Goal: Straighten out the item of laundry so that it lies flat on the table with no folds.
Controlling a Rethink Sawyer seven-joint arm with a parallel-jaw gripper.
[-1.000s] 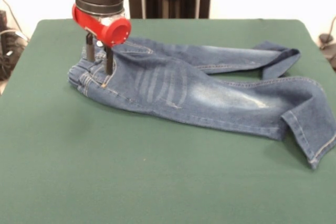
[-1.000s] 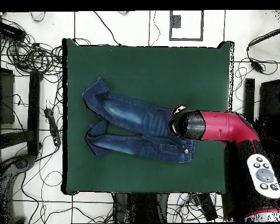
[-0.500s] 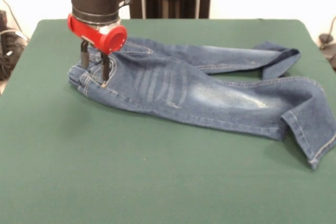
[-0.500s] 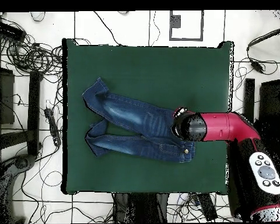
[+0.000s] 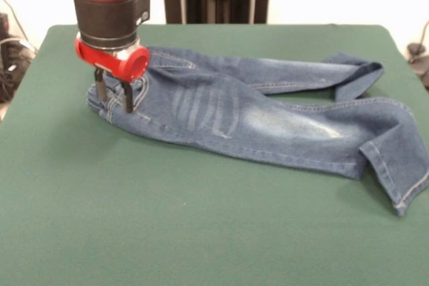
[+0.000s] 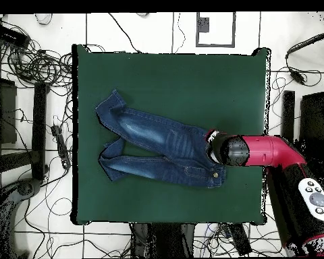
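Surface: dark green felt-topped table (image 5: 167,232), much wider than the garment; white floor with tangled cables is seen around it in the overhead view.
Laundry: small pair of blue denim jeans with faded thigh patches (image 5: 255,122), lying across the middle of the front view, waistband at left, legs running to the right.
Remaining folds: the upper leg is turned back on itself near the upper right of the front view; the lower leg's cuff is bent over at the right edge.
Gripper: red-collared black two-finger gripper (image 5: 114,95) on the red and black arm, at the waistband in the left of the front view.
Fingers: parted, one each side of the waistband edge, tips at cloth level; no pinch is judged to have been made.
Step in hand: the waistband corner is judged to be the grasp target.
Doing it well: only the waistband layers should be closed on, then drawn low toward the left so the legs trail straight.
Risk: a high lift would likely bunch the legs further.
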